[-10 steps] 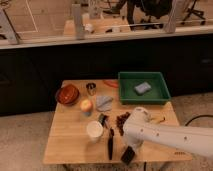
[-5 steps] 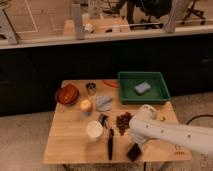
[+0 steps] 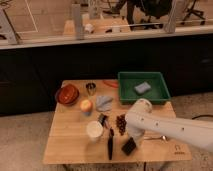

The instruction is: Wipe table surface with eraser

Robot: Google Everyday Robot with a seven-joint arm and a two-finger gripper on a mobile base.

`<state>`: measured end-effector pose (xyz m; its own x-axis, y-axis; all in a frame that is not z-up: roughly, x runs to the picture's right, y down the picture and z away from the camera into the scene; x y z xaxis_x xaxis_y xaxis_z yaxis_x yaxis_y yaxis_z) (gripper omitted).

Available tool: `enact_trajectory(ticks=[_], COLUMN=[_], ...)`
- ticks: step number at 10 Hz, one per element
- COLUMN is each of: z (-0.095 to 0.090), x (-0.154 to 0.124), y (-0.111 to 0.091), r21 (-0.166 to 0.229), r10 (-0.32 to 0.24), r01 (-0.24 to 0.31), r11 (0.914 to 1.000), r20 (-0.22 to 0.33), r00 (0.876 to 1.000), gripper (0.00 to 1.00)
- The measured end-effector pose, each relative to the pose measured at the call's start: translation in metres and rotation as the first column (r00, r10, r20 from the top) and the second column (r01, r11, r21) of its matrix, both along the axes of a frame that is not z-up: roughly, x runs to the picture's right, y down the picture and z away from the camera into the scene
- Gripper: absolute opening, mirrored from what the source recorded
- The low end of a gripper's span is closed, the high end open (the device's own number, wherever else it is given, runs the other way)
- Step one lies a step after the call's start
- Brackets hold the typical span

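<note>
Light-brown wood is filling the middle of the camera view: the table surface (image 3: 70,145) is lying with its plank grain running left to right, and the clutter is sitting mostly on its far half.

The white arm (image 3: 170,127) is reaching in from the right and bending down toward the near edge. The gripper (image 3: 132,138) is hanging at the arm's end, low over the near-right part of the top. The eraser (image 3: 129,146), a small black block, is sitting directly beneath it and slightly toward the camera, flat on the wood. The two appear to be touching, but whether the gripper is clamping the block or only pressing on it cannot be told, since the arm's bulk is covering the joint between them.

The eraser is lying skewed to the table's edges, though its long axis is not clear enough to call.

A black-handled tool (image 3: 110,145) is lying just to the left of the block, pointing toward the near edge, with a white cup (image 3: 94,130) beyond it. A brown cluster (image 3: 121,124) is sitting just behind. Judging from this, a leftward stroke is likely to meet the tool, while bare wood is lying to the right. The green tray (image 3: 162,95) with its grey-blue sponge (image 3: 142,88) is standing well apart at the far right.
</note>
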<state>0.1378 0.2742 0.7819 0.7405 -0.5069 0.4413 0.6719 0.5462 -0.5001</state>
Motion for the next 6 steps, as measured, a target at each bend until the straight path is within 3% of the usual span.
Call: enact_trajectory(ticks=[3, 6], z=[-0.004, -0.02], x=[-0.044, -0.057], y=[-0.002, 0.008], r21=[0.003, 0.014], r10=[-0.049, -0.096], r01=[0.049, 0.095], r11=[0.9988, 0.9954], r20=[0.066, 0.11], r00=[0.997, 0.989], gripper=[0.0, 0.0])
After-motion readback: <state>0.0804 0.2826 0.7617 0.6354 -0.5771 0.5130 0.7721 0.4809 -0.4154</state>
